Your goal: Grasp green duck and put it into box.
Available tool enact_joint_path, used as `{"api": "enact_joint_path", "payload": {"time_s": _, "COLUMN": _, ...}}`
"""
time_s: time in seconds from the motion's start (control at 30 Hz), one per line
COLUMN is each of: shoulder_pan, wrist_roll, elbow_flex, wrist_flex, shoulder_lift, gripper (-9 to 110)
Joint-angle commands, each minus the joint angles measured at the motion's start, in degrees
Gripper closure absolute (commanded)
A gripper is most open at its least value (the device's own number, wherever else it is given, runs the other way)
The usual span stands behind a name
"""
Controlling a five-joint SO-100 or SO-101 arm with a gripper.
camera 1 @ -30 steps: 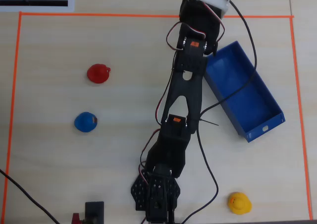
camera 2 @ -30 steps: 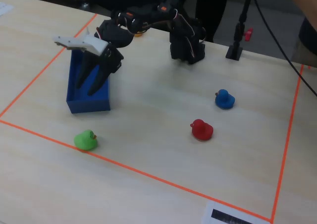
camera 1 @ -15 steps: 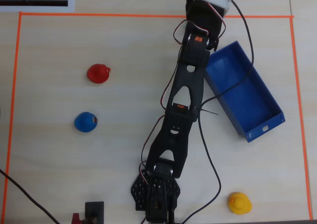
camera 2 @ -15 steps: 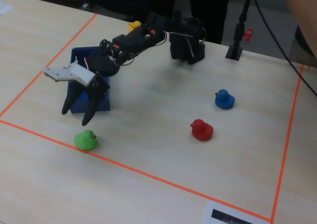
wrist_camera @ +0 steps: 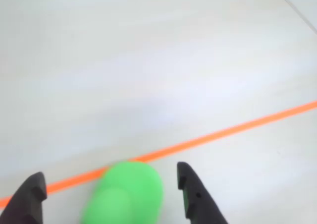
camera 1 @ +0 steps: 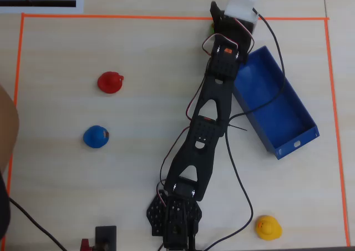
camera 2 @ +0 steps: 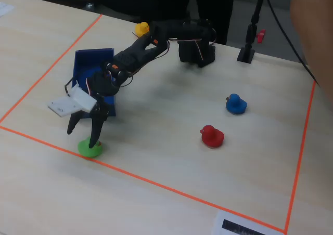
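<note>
The green duck (wrist_camera: 130, 194) sits on the table just inside the orange tape line and is blurred in the wrist view. My gripper (wrist_camera: 110, 177) is open, with one black finger on each side of the duck and gaps on both sides. In the fixed view the gripper (camera 2: 83, 136) points down over the duck (camera 2: 90, 148). In the overhead view only a green sliver of the duck (camera 1: 211, 25) shows beside the gripper (camera 1: 214, 19). The dark blue box (camera 1: 299, 142) lies right of the arm and holds nothing; it also shows in the fixed view (camera 2: 93, 52).
A red duck (camera 1: 110, 82), a blue duck (camera 1: 96, 136) and a yellow duck (camera 1: 268, 227) stand apart on the table. Orange tape (camera 1: 166, 17) frames the work area. Cables run over the box's near side.
</note>
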Motion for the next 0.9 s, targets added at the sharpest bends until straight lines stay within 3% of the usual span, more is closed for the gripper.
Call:
{"api": "enact_joint_path", "payload": {"time_s": 0.0, "shoulder_pan": 1.1, "wrist_roll": -4.4, "elbow_flex": 0.6, "wrist_flex": -1.2, "shoulder_lift": 1.1, "gripper": 65}}
{"api": "enact_joint_path", "payload": {"time_s": 0.7, "shoulder_pan": -0.4, "wrist_roll": -8.9, "elbow_flex": 2.3, "wrist_flex": 4.5, "shoulder_lift": -0.1, "gripper": 65}}
{"api": "enact_joint_path", "payload": {"time_s": 0.87, "shoulder_pan": -0.4, "wrist_roll": -9.4, "elbow_flex": 2.5, "wrist_flex": 5.4, "shoulder_lift": -0.1, "gripper": 78}}
